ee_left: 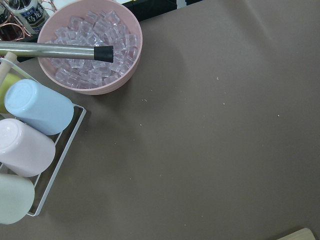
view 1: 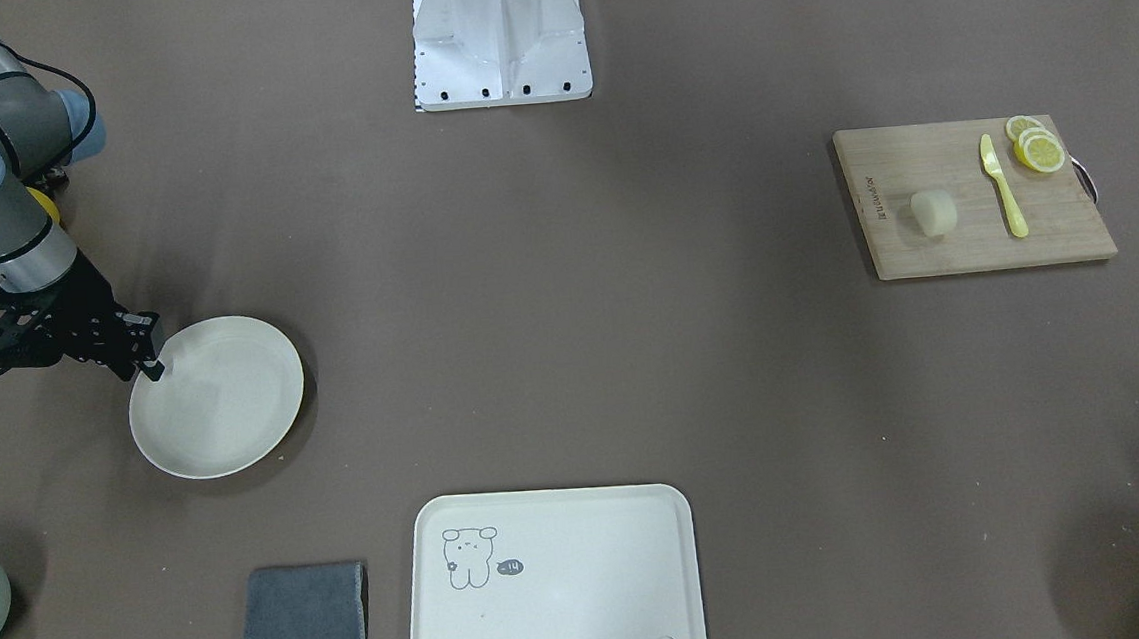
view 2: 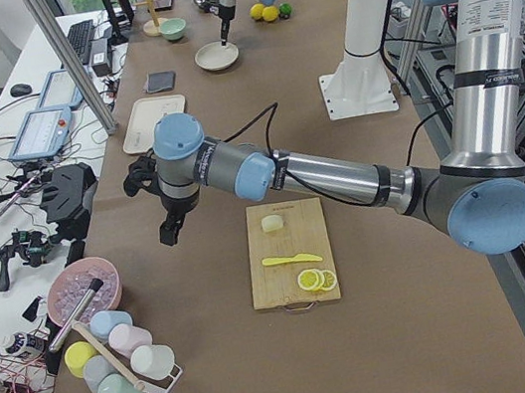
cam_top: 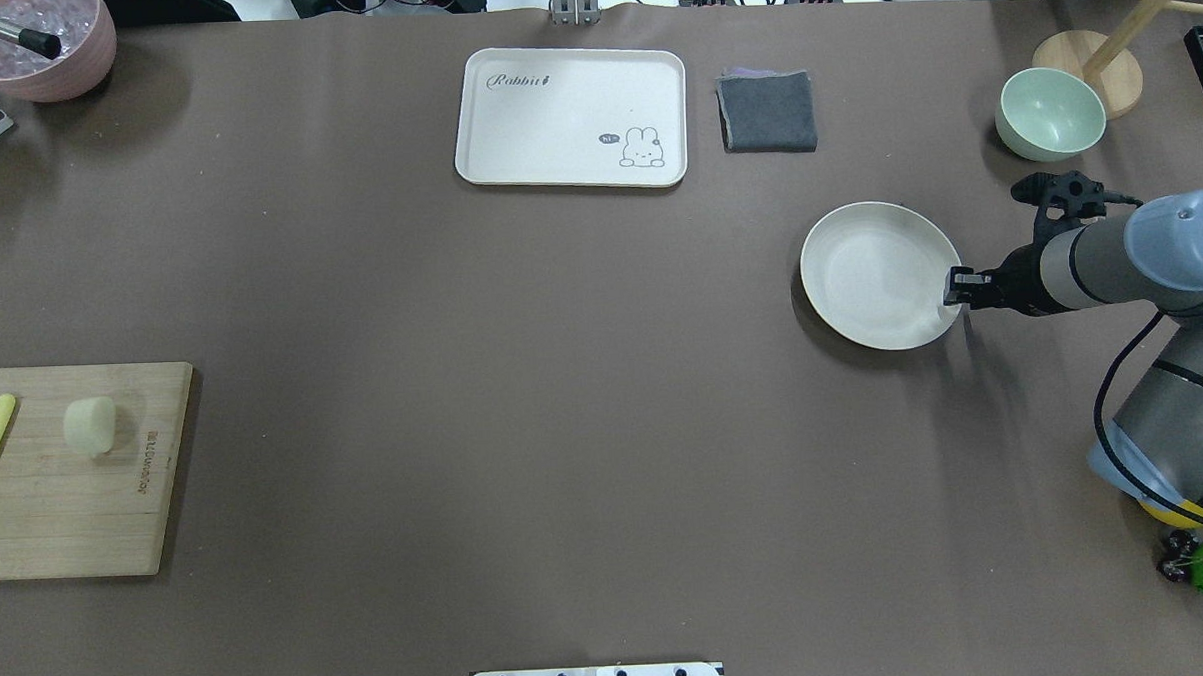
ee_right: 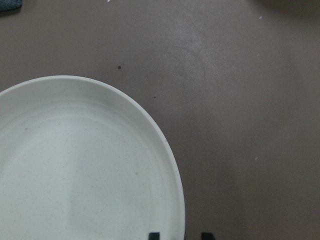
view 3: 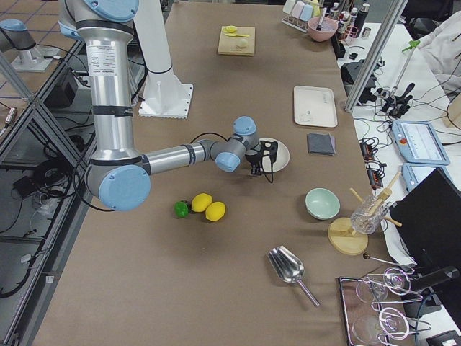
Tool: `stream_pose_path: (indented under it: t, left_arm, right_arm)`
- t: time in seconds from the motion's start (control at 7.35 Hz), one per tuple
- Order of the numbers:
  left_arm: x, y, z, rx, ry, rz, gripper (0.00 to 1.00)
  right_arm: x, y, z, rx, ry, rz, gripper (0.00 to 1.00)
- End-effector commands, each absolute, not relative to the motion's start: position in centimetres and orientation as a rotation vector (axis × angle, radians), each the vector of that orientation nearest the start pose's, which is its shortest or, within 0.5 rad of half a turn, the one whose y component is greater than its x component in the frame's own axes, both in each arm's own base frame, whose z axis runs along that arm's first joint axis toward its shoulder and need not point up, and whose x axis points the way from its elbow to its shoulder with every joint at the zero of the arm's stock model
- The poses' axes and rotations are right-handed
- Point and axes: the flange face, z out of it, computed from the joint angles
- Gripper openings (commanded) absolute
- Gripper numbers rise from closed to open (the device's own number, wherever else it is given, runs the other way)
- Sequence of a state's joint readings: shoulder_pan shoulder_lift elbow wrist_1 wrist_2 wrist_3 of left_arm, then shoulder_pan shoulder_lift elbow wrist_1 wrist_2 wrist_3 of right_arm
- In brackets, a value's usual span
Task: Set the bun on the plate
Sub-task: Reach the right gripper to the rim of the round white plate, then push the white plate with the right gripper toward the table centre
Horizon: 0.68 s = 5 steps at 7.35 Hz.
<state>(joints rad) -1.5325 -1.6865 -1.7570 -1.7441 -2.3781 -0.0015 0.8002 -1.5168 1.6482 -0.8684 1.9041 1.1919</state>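
Note:
The bun (cam_top: 89, 425), a small pale lump, sits on a wooden cutting board (cam_top: 77, 516) at the table's left end; it also shows as bun (view 1: 933, 212) and bun (view 2: 272, 223). The plate (cam_top: 864, 259), round and cream-white, lies bare at the right. My right gripper (cam_top: 958, 292) is at the plate's near-right rim. In the right wrist view its fingertips (ee_right: 154, 235) stand apart on either side of the plate rim (ee_right: 170, 160), open. My left gripper (view 2: 168, 234) hangs over bare table beside the board, apart from the bun; it is open.
A yellow knife (view 1: 1003, 187) and lemon slices (view 1: 1037, 146) share the board. A rabbit-drawing tray (cam_top: 571, 116), grey cloth (cam_top: 768, 112) and green bowl (cam_top: 1049, 112) line the far edge. A pink ice bowl (ee_left: 89, 47) and cup rack (ee_left: 30, 145) lie under the left wrist.

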Motion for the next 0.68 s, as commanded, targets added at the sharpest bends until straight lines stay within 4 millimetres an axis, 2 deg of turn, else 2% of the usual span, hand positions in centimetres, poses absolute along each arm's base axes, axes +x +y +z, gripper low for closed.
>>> stream_pose_path:
  t: [0.0, 0.27, 0.41, 0.54]
  left_arm:
    - [-4.0, -54.5, 48.3, 0.434, 0.802, 0.226, 0.98]
    - [-4.0, -54.5, 48.4, 0.434, 0.801, 0.226, 0.98]
    - [-4.0, -54.5, 48.4, 0.434, 0.801, 0.226, 0.98]
    - [-4.0, -54.5, 48.4, 0.434, 0.801, 0.226, 0.98]
  right_arm:
    - [-31.6, -46.2, 52.4, 0.2, -0.861, 0.248, 0.25]
    - [-31.9, -46.1, 51.5, 0.215, -0.87, 0.245, 0.0]
    - [-31.7, -45.9, 49.8, 0.228, -0.896, 0.242, 0.0]
    - [-31.4, -45.5, 47.2, 0.22, -0.943, 0.288, 0.0]
